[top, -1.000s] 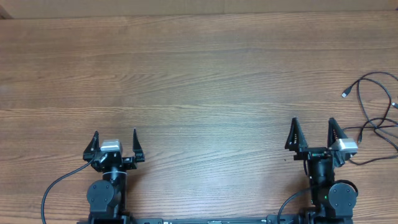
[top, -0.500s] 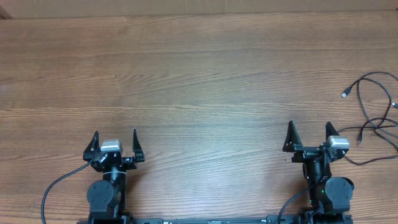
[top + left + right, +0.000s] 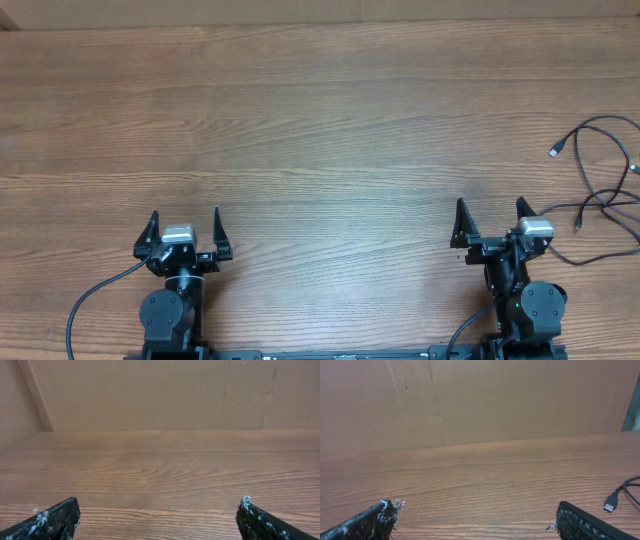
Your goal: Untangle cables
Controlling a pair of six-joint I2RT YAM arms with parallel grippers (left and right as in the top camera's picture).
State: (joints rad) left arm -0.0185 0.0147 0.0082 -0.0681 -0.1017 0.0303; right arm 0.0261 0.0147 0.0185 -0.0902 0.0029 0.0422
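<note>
The cables [image 3: 605, 190] are thin black cords in loose overlapping loops at the table's far right edge, with a silvery plug tip [image 3: 555, 150] pointing left. One plug and cord end [image 3: 615, 502] shows at the right of the right wrist view. My right gripper [image 3: 490, 220] is open and empty, to the left of the cables and apart from them. My left gripper [image 3: 185, 225] is open and empty at the near left, far from the cables. Part of the cables runs out of view past the right edge.
The wooden table [image 3: 300, 130] stretches ahead of both grippers. A brown cardboard wall [image 3: 150, 395] stands along its far edge. Thick black arm wires [image 3: 95, 300] hang by the left arm's base.
My right gripper has swung a little to the left, away from the cables. The left arm and the cables have not moved.
</note>
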